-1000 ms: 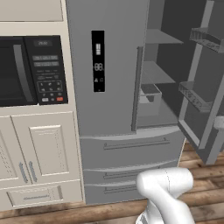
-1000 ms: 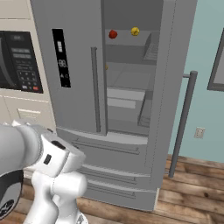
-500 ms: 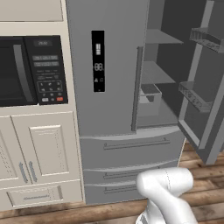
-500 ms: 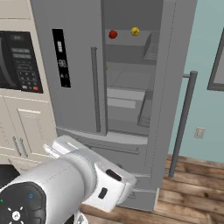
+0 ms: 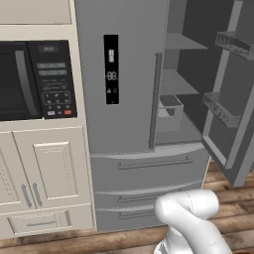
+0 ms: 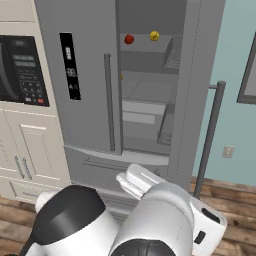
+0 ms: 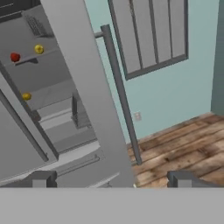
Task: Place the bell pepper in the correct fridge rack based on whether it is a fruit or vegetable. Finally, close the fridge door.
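Note:
The bell pepper (image 6: 129,39) is a small red ball on an upper shelf inside the open fridge, with a yellow fruit (image 6: 154,35) to its right. In the hand view the bell pepper (image 7: 15,57) shows at the far left, on the same shelf as the yellow fruit (image 7: 39,49). My gripper (image 7: 112,179) is open with nothing between its fingertips. It is well away from the shelves and faces the edge of the open fridge door (image 7: 87,96) and that door's long handle (image 7: 120,92).
The fridge's left door (image 5: 124,74) is shut, and the right door (image 5: 228,99) swings out with its bins. A small orange item (image 7: 26,96) lies on a lower shelf. Microwave (image 5: 34,79) and cabinets (image 5: 49,168) stand to the left. Freezer drawers (image 5: 149,168) sit below, with wooden floor (image 7: 183,144) to the right.
In the right base view my arm has swung across the foreground towards the right. The fridge, its door and the items on the shelves have not moved.

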